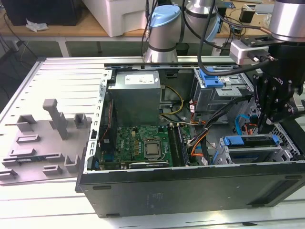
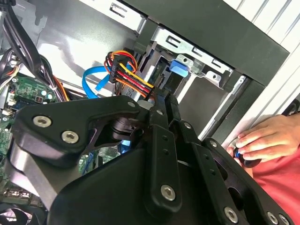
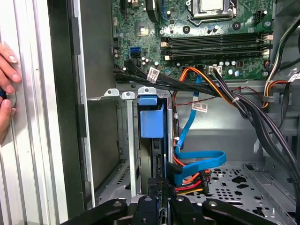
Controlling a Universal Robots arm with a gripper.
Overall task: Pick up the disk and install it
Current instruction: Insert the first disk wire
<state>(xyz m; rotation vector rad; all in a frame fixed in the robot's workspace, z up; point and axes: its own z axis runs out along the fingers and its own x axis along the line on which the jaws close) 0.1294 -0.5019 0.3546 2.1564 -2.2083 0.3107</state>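
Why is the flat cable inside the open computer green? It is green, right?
No. The flat cable inside the open computer is blue, not green, as the first wrist view shows.

An open computer case [image 1: 190, 186] lies on its side on a slatted aluminium tabletop [image 1: 62, 81], interior facing up. A grey moulded fixture tray [image 1: 43, 143] sits just beside it, toward the tabletop's edge on the exterior view's left. Inside the case, a green motherboard [image 1: 138, 143] with a processor socket [image 1: 152, 149] lies by the near wall, and a grey power supply [image 1: 137, 98] sits against the far wall. A metal drive cage [image 1: 214, 93] topped by a blue plastic bracket [image 1: 212, 77] stands toward the far corner on the exterior view's right. A flat blue data cable [image 3: 199, 159] and red, orange and yellow wires [image 2: 129, 75] loop inside.
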